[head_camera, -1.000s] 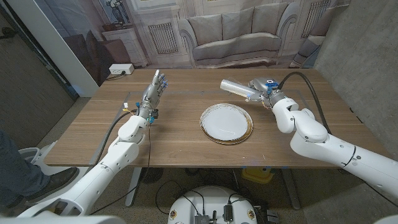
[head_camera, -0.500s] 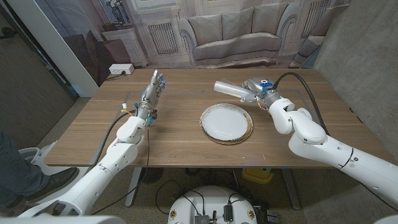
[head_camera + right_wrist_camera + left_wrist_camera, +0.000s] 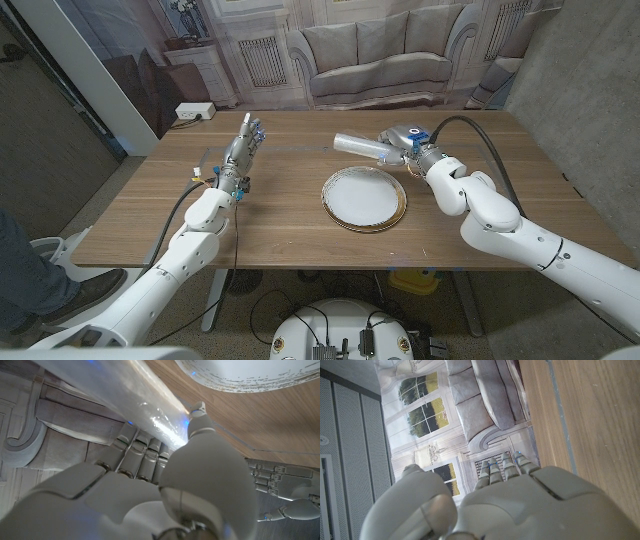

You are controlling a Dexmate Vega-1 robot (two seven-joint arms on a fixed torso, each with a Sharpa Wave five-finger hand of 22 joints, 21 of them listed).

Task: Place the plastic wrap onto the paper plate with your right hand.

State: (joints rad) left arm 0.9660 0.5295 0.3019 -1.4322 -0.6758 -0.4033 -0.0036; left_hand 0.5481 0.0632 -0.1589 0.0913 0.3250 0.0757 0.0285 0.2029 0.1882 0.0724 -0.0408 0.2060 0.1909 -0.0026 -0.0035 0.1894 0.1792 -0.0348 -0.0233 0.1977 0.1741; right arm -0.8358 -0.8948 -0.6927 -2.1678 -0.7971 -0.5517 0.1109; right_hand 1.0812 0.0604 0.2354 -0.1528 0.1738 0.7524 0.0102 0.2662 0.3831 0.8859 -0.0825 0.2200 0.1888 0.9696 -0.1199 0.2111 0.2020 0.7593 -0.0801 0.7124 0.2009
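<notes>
Right hand [image 3: 403,141] gripped one end of the plastic wrap [image 3: 360,146], the roll lifted just beyond the paper plate [image 3: 364,197]; I judged it needed carrying over the plate's centre and lowering level before I let go

You will find no legible text, label, brand, number or sign in any view. The plastic wrap [image 3: 362,146], the paper plate [image 3: 364,197] and both robot arms carry no readable markings.
</notes>
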